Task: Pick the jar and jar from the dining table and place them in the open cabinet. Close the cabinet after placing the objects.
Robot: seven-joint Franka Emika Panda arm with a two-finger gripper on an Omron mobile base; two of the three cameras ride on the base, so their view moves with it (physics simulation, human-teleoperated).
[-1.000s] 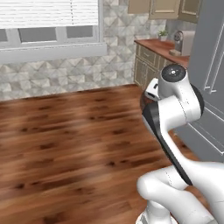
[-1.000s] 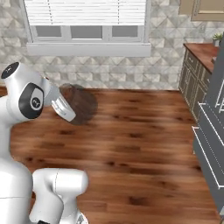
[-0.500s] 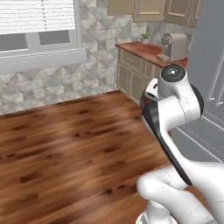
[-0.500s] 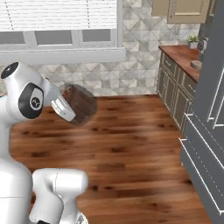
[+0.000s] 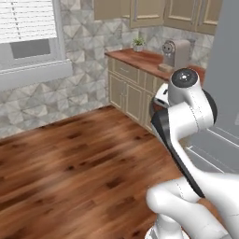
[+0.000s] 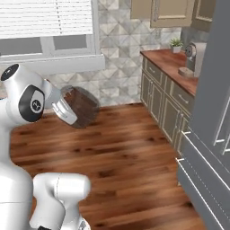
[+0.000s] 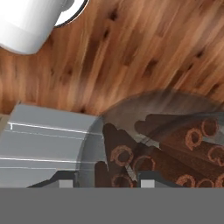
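My base has turned: the window has slid off to the side, and the wooden desk (image 6: 173, 63) with its beige doors and little plant (image 6: 176, 43) now sits much closer. So I am driving away from the dining table toward the cupboards. My tool (image 7: 103, 177) is closed on the jar (image 6: 80, 106) of brown sticks and holds it up in the air over the floor (image 6: 130, 157), well away from any desk edge. I think the open cabinet comes next; I cannot spot it yet.
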